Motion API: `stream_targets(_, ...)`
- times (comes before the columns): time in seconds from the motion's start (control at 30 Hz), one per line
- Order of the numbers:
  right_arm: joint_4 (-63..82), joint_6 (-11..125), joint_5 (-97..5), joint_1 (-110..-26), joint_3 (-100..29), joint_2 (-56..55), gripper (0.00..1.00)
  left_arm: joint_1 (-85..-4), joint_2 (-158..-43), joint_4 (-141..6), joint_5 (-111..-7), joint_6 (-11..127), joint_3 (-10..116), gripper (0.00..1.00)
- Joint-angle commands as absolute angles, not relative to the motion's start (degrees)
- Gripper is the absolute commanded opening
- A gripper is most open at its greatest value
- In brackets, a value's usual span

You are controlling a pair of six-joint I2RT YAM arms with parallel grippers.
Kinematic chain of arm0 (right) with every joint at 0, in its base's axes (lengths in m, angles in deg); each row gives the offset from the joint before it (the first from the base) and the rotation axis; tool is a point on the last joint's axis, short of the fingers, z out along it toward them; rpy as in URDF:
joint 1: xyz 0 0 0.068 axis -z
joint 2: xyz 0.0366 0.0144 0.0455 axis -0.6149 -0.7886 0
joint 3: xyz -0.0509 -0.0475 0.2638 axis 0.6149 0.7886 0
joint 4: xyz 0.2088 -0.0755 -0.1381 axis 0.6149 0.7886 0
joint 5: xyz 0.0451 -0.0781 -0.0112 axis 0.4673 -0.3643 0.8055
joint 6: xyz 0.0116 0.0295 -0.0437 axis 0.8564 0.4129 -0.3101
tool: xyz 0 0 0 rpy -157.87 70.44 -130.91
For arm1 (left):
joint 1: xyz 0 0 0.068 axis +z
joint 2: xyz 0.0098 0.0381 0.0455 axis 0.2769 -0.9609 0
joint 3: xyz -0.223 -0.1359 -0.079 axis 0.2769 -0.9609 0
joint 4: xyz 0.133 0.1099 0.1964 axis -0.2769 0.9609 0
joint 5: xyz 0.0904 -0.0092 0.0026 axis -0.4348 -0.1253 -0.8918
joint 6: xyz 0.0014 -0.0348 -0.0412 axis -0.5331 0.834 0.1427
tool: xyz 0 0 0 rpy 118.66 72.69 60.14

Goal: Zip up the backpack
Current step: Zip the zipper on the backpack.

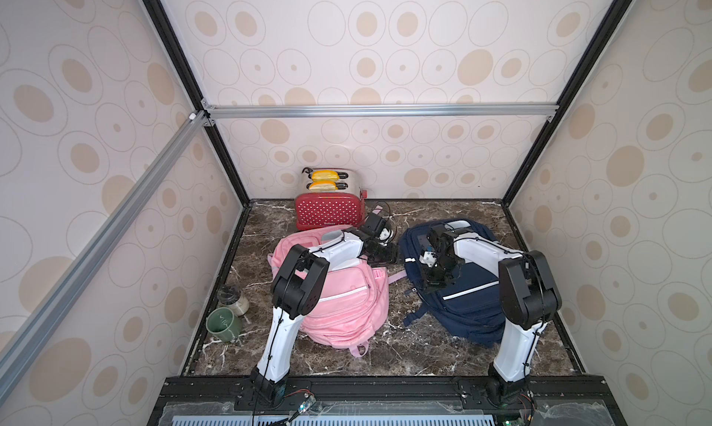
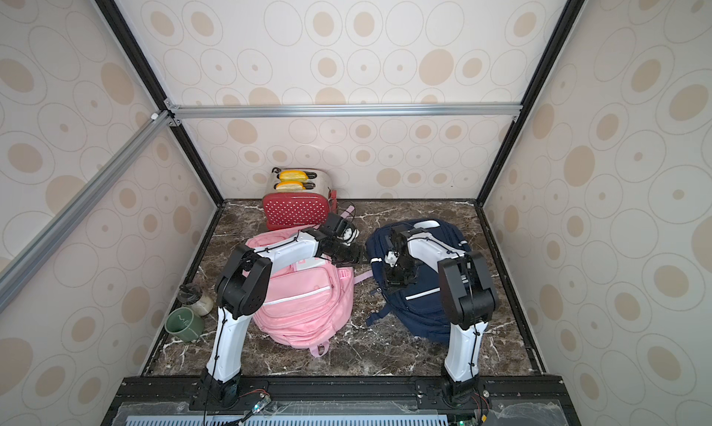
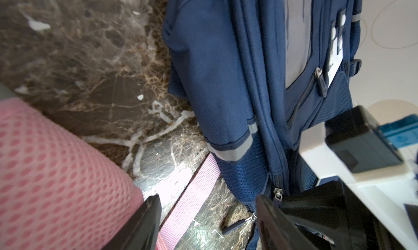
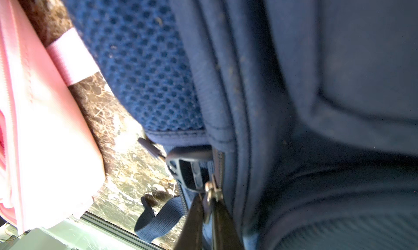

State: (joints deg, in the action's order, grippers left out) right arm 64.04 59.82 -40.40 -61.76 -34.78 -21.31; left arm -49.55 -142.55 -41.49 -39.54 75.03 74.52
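Navy backpack (image 1: 472, 308) lies on the table's 3 o'clock half, long axis roughly 12-to-6. Right gripper (image 4: 209, 202) is pinched on the zipper pull (image 4: 211, 187) at the pack's 9 o'clock edge. The track likely runs toward 12. Left gripper (image 3: 207, 202) stands spread and empty between that edge and the pink backpack (image 1: 346, 301).

Robot test booth, aluminium frame (image 1: 381, 110), wallpapered panels (image 1: 366, 39), marble tabletop (image 1: 404, 351), toaster (image 1: 327, 212)
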Motion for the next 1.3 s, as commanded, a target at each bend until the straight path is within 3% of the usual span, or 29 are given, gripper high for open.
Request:
stream_targets(0.0, 66.58, 59.24, -40.73, -61.46, -35.3, -20.12, 0.09, -49.26, -140.45, -41.73, -38.23, 74.32, 74.69, 0.69)
stream_targets(0.53, 68.08, 58.87, -39.18, -61.41, -38.4, -18.38, 0.0, -50.88, -141.78, -52.29, -30.71, 84.82, 72.17, 0.72)
stream_targets(1.27, 67.13, 57.83, -38.54, -62.12, -41.51, -17.85, 0.0, -52.23, -144.02, -52.57, -27.56, 91.27, 76.26, 0.67)
